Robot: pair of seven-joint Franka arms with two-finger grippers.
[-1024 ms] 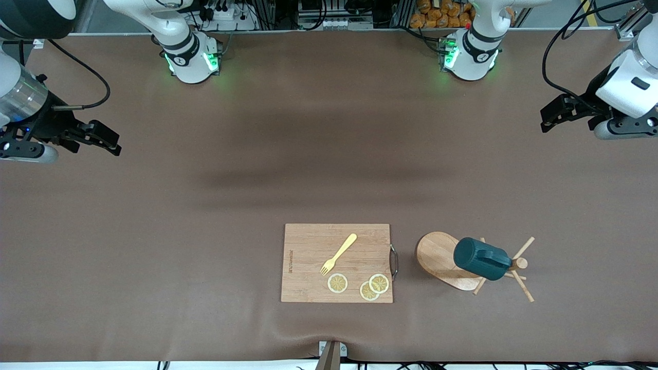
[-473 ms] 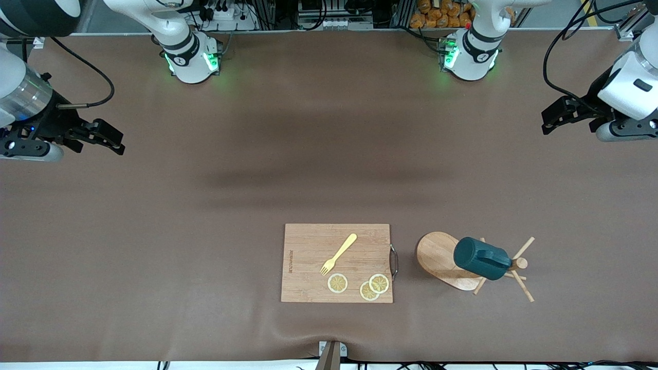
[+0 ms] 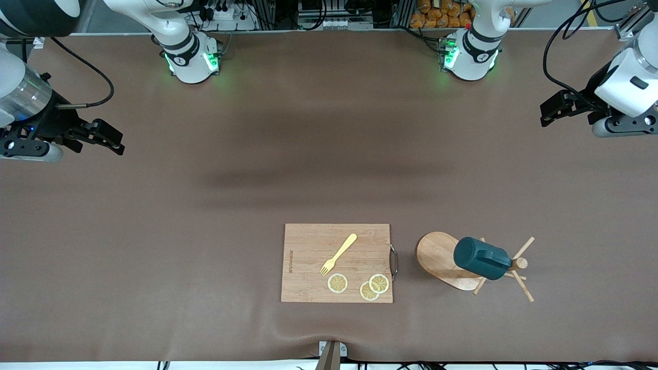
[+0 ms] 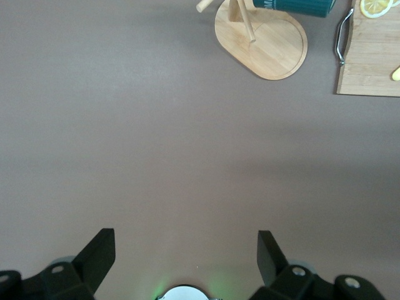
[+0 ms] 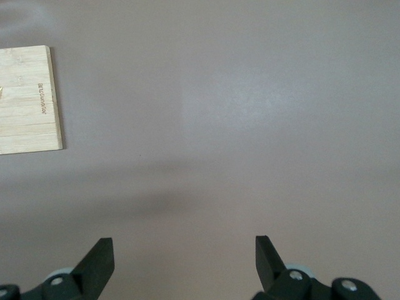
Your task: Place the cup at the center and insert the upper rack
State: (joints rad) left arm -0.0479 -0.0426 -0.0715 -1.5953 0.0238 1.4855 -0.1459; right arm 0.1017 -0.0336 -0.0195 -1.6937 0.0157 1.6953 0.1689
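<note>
Brown table cover [image 3: 205, 231]: flat cloth surface bearing every item; both arms hang over its ends.
Cutting board [image 3: 336, 262]: rectangular bamboo board with a metal handle, near the front-camera edge at mid-table; carries a yellow plastic fork [image 3: 338, 254] and three lemon slices [image 3: 369, 285].
Cup rack [image 3: 447, 259]: oval-based wooden cup tree with slanted pegs, just beside the board toward the left arm's end of the table.
Cup [image 3: 480, 258]: dark teal cylindrical mug, hung on the upper part of the rack, over the base's end toward the left arm.
Cup orientation: long axis near horizontal, slightly tilted; closed bottom points toward the cutting board, mouth toward the rack post. Handle side faces roughly upward toward the camera.
Left gripper [image 3: 552, 109]: hangs over the left arm's end of the table, well apart from the rack; fingers spread wide with only bare cloth between them in the left wrist view, nothing held.
Right gripper [image 3: 105, 137]: hangs over the right arm's end of the table, well apart from all items; fingers spread wide, nothing held.
Task status: cup lies on the rack, not at table centre; the centre of the table shows only cloth. Judged so, the placing at centre is not met as things lie.
Rack status: whether the upper rack piece counts as inserted cannot be settled; the post stands in its base.
</note>
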